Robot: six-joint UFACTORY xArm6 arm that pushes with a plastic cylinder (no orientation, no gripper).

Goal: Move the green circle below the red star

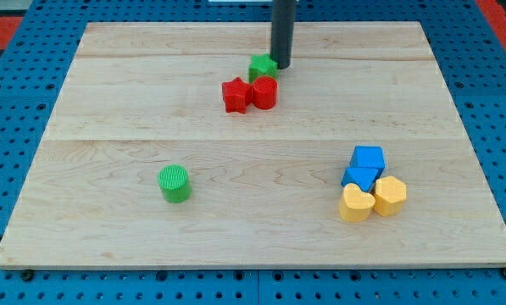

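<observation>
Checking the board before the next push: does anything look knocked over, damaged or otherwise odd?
Nothing looks damaged or tipped. My tip sits against the green block at the view's top, beside the red star and red cylinder, far from the green circle. The blue and yellow blocks are clustered at the lower right.

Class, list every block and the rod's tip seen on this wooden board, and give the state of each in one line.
My tip: down on the board, touching the green star's right side.
Green star: above the red pair, touching them.
Red star: touching the red cylinder.
Red cylinder: upright.
Green circle: upright, alone, lower left.
Blue blocks: clustered with yellow ones.
Yellow blocks: side by side, touching.
</observation>
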